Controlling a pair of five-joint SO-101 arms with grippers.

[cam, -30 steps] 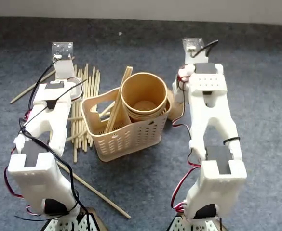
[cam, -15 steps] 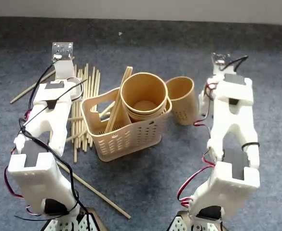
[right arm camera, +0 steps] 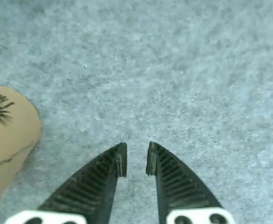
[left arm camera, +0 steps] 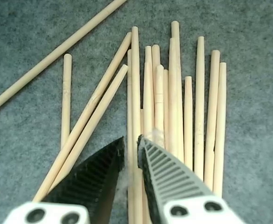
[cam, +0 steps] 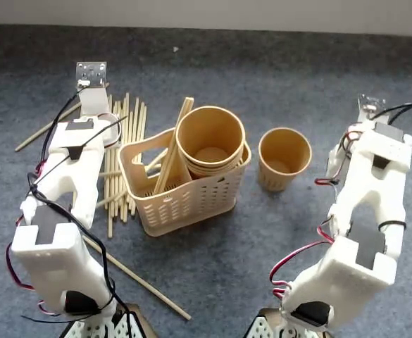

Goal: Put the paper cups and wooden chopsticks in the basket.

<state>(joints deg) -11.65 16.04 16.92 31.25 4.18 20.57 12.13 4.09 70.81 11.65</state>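
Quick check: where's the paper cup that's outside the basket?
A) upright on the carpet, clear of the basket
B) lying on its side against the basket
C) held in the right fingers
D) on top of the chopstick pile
A: the paper cup stands upright on the carpet with a gap to the basket, and the right gripper has nothing between its fingers.

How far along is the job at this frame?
Done: stacked paper cups and a few chopsticks stand in the basket. In hand: nothing; the left gripper sits narrowly open over the loose chopstick pile, the right gripper open over bare carpet. Remaining: one paper cup standing beside the basket, plus the pile and strays on the carpet.
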